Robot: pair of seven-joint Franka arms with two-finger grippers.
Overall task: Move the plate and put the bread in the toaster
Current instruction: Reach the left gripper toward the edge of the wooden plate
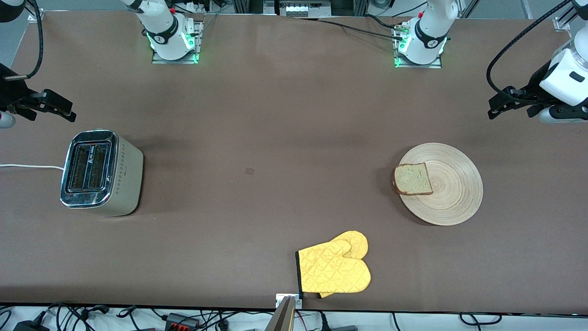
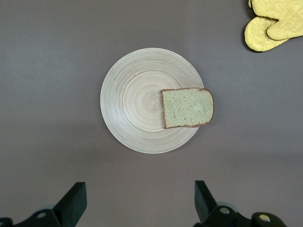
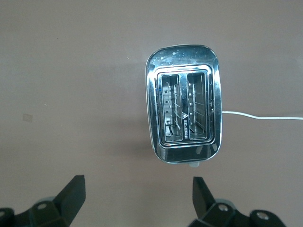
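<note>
Nearest you, two yellow oven mitts [image 1: 334, 269] lie stacked at the desk's front edge. One toaster [image 1: 100, 172] stands under the right gripper [image 1: 53, 108], fingers apart. One bread [image 1: 412, 179] overhangs one plate [image 1: 452, 191] beneath the left gripper [image 1: 498, 103], likewise spread.

A matt brown worktop [image 1: 275, 138] is seen, smooth and even. The toaster [image 1: 98, 172] is topped with glossy, mirror-like chrome, and its sides are finished in satin cream. The plate [image 1: 452, 202] is made of pale wood with fine ring grain. The bread [image 1: 412, 179] looks porous and rough. Quilted yellow cloth is shown on the oven mitts [image 1: 335, 269].
</note>
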